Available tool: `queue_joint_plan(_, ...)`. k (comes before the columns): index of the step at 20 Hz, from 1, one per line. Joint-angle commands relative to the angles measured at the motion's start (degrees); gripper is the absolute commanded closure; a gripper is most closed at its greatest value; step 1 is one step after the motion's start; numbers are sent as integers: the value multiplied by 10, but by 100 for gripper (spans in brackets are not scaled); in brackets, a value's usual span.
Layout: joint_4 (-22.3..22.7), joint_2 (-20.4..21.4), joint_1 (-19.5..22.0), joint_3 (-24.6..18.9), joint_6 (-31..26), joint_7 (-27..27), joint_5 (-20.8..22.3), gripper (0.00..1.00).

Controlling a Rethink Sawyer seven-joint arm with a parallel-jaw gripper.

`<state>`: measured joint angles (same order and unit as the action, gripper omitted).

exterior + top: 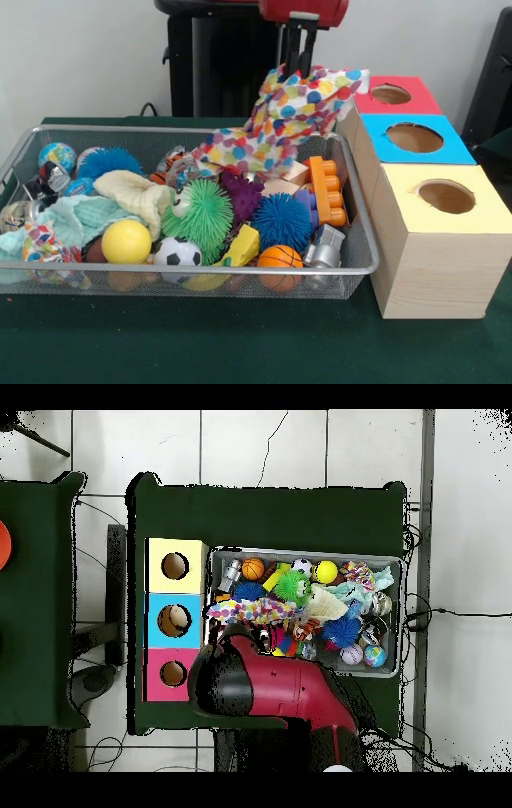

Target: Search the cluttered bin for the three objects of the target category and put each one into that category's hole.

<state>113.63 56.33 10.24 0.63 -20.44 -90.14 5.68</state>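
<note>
Green felt underlies our bin (364,240). Our gripper (298,64) pinches the polka-dot cloth (280,120) at the bin's one-o'clock corner; its trailing hem could snag toys before the blue box's hole (446,196).

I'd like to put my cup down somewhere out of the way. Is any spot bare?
Bare green table runs along the bin's near rim and before the yellow-panelled box. The bin itself is packed; the polka-dot cloth hangs from the gripper.
</note>
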Motion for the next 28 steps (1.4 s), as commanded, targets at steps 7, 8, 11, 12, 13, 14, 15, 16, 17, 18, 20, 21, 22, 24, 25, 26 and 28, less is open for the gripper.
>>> queue_joint_plan(7, 73, 26, 26, -131, -3, -81, -105, 100)
queue_joint_plan(8, 77, 28, 31, -141, -2, -78, -113, 100)
queue_joint_plan(11, 73, 37, 25, -141, -15, -82, -125, 100)
queue_joint_plan(12, 69, 42, 18, -134, -25, -86, -127, 100)
queue_joint_plan(13, 68, 48, 14, -131, -33, -89, -131, 100)
queue_joint_plan(14, 66, 51, 10, -128, -40, -91, -136, 100)
queue_joint_plan(15, 65, 54, 6, -128, -44, -94, -140, 100)
queue_joint_plan(16, 64, 55, 3, -129, -46, -97, -144, 100)
queue_joint_plan(17, 67, 56, 4, -136, -46, -96, -154, 100)
queue_joint_plan(18, 72, 54, 7, -148, -38, -94, -164, 100)
queue_joint_plan(20, 74, 59, 5, -158, -43, -95, -180, 100)
queue_joint_plan(21, 77, 59, 4, -164, -41, -96, -188, 100)
queue_joint_plan(22, 76, 61, 1, -167, -43, -99, -196, 100)
queue_joint_plan(24, 73, 62, -8, -167, -43, -108, -206, 100)
queue_joint_plan(25, 76, 61, -8, -173, -40, -108, -216, 100)
queue_joint_plan(26, 72, 61, -14, -171, -40, -113, -220, 100)
queue_joint_plan(28, 72, 61, -26, -169, -35, -123, -232, 100)
